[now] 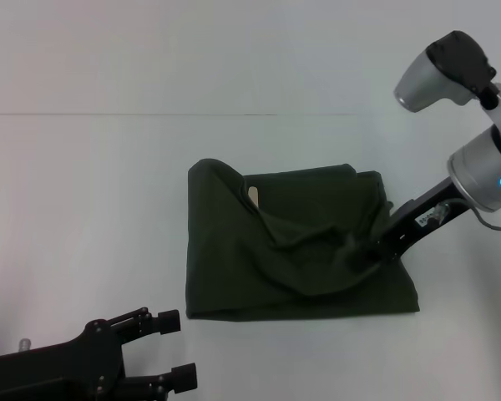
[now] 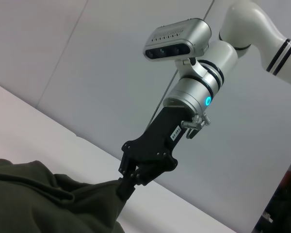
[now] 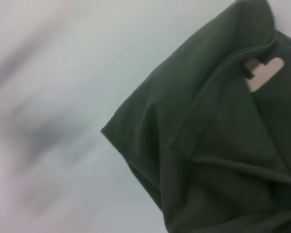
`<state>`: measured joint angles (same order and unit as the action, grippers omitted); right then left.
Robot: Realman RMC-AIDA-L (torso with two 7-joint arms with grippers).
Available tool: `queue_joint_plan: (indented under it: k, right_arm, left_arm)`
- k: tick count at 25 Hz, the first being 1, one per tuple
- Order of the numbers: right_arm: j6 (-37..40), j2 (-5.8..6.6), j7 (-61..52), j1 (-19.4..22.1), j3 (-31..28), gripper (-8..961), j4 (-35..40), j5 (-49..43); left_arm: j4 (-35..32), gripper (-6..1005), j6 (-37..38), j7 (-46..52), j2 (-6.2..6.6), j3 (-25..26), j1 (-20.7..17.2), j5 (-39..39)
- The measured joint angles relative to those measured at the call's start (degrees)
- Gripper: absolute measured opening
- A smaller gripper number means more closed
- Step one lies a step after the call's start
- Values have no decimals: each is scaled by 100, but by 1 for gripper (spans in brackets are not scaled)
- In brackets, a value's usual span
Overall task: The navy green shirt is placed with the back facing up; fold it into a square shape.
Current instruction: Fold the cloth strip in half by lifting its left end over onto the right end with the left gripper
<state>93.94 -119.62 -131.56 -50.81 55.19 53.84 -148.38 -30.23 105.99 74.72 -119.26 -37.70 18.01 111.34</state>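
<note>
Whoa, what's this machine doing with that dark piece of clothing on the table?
It's folding a dark green shirt on the white table. The right end effector is shut on a pinch of cloth at the shirt's right side, with the fabric bunched and creased toward it. The shirt is already a rough, rumpled rectangle, not a neat square, and a pale patch shows through a gap near its top. The left end effector waits open near the table's front left, touching nothing.

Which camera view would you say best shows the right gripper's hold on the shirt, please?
The left wrist view: the right gripper is seen side-on, pinching a raised peak of the navy green shirt. The head view shows it from above, tips sunk in the cloth. The right wrist view shows only shirt, no fingers.
</note>
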Motion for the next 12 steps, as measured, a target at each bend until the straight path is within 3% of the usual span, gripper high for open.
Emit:
queue_joint_plan:
  k: [12]
  right_arm:
    - [230, 54, -11, 842, -720, 12, 346, 703]
  left_arm:
    - [-43, 939, 28, 3, 43, 0, -8, 4]
